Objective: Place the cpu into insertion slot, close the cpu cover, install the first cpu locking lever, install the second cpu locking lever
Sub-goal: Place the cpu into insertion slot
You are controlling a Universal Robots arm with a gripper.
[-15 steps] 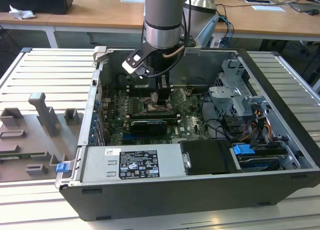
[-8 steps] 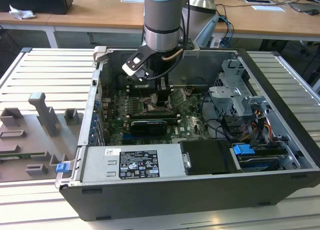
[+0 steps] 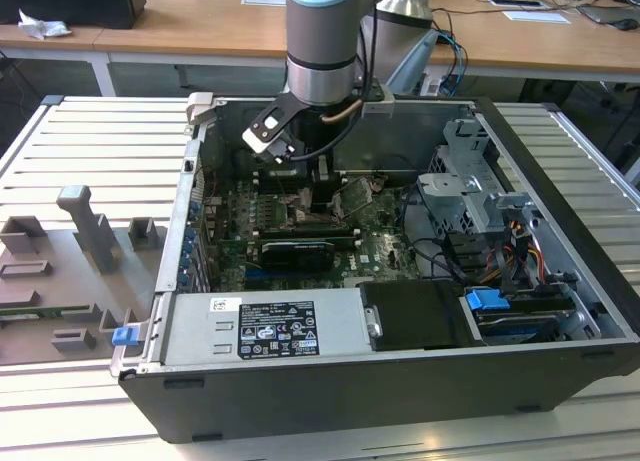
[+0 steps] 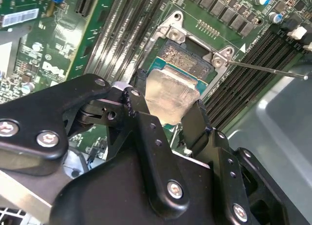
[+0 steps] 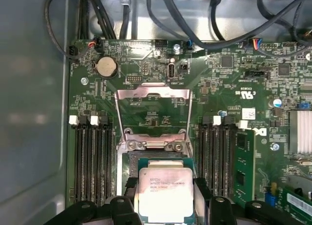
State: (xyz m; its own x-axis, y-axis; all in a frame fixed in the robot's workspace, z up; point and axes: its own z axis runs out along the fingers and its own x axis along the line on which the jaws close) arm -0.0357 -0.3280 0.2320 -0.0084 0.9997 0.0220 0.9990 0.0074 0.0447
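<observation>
Reaching down into the open computer case, the claw pinched the cpu by two opposite edges, one black finger on each side. The cpu hung right over the insertion slot and covered most of it, leaving a strip of the dark contact field bare at one side. Whether the chip touched the slot could not be told. The cpu cover lay flipped open on its hinge, away from the slot, over the green board. A thin metal lever stuck out loose past the slot's corner. Long memory slots ran along both sides. The case rested on a slatted desk.
</observation>
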